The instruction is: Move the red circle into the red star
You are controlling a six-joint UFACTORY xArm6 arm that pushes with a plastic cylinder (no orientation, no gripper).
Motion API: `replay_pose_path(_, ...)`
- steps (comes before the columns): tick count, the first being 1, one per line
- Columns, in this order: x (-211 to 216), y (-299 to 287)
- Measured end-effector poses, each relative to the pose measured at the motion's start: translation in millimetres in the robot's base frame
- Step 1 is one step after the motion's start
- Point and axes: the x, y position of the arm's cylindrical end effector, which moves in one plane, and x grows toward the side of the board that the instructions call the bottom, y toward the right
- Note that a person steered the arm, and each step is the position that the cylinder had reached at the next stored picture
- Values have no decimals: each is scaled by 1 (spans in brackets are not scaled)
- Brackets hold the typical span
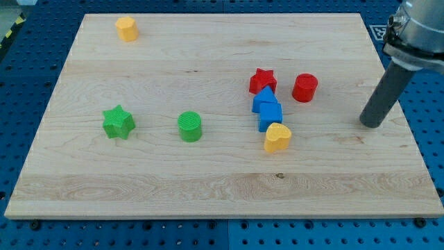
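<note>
The red circle point(304, 88) stands on the wooden board, a short gap to the right of the red star point(263, 80). They do not touch. My tip point(372, 124) rests on the board well to the right of the red circle and a little below it. The rod rises from the tip to the view's upper right corner.
Two blue blocks point(267, 107) sit just below the red star, touching it. A yellow heart point(277, 137) lies below them. A green circle point(189, 126) and a green star point(118, 122) are at the left. A yellow block point(127, 29) is at the top left. The board's right edge point(402, 118) is near my tip.
</note>
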Motion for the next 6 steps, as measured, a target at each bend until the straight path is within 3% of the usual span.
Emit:
replay_pose_path(2,-43,-38)
replay_pose_path(6,-71,-71)
